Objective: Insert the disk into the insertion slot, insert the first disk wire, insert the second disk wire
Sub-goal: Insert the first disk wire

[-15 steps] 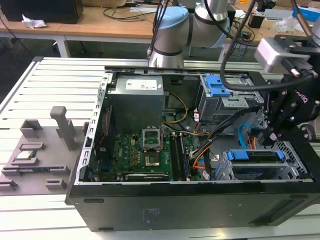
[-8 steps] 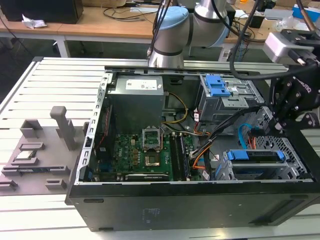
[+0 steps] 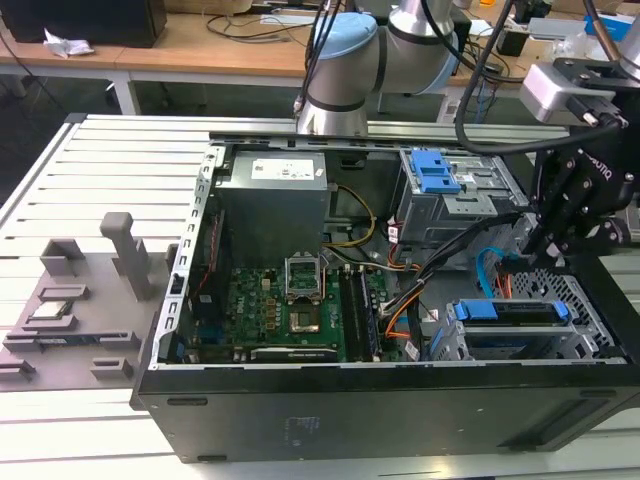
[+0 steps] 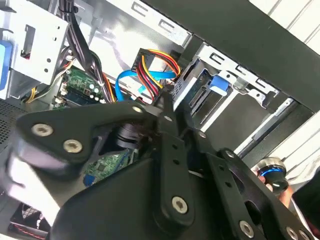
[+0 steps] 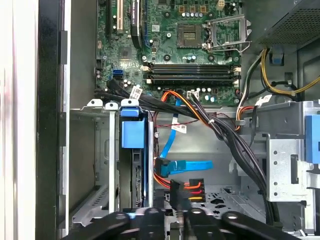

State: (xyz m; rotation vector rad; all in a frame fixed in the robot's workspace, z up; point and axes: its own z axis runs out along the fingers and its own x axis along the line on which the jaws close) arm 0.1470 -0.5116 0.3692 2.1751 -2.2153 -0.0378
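**Fingers:** In the first wrist view the fingers (image 5: 152, 220) are closed on the black plug of the first disk wire (image 5: 180, 192), a bundle of red, orange and yellow leads. The second wrist view confirms the pinch.

**Gripper:** In the exterior view the gripper (image 3: 538, 245) hangs inside the open computer case (image 3: 350, 400), at 3 o'clock of its interior.

**Second disk wire:** The second disk wire (image 3: 487, 268) loops at 8 o'clock of the gripper, just beside the held plug. I cannot tell whether its end is seated.

**Disk:** The disk (image 3: 510, 312) sits in the insertion slot (image 3: 590, 310), at 7 o'clock of the gripper, with its blue carrier showing.

**Surroundings:** The blue-latched drive cage (image 3: 440, 190) stands at 10 o'clock of the gripper. The motherboard (image 3: 290, 300) lies at 9 o'clock, well apart.
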